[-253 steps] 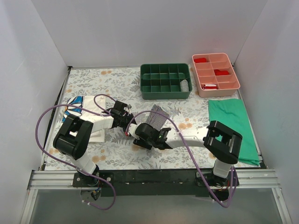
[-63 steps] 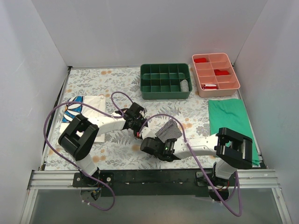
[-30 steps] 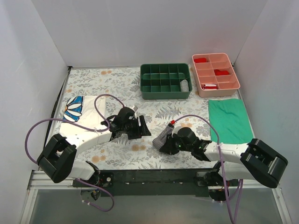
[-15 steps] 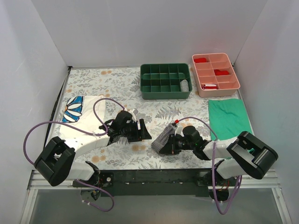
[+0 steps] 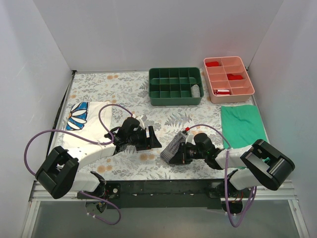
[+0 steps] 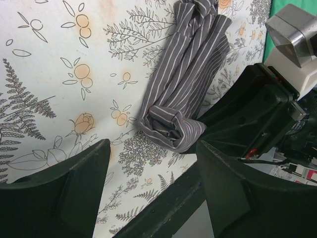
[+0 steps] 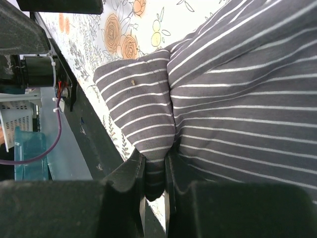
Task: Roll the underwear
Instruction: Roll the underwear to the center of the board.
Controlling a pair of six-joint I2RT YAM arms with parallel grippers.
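Note:
The underwear is a grey-and-white striped bundle, partly rolled, lying on the floral table near the front edge. In the left wrist view the underwear shows as a long strip with a rolled end nearest the camera. My right gripper is shut on a fold at that near end, and in the right wrist view its jaws pinch striped cloth at the right gripper. My left gripper stands open just left of the bundle, apart from it. Nothing lies between the left gripper fingers.
A green divided tray and a pink divided tray stand at the back. A plain green cloth lies at the right and a daisy-print cloth at the left. The black front rail runs close below the bundle.
The right gripper has closed on the fold. The left gripper has opened wide. The underwear has barely shifted.

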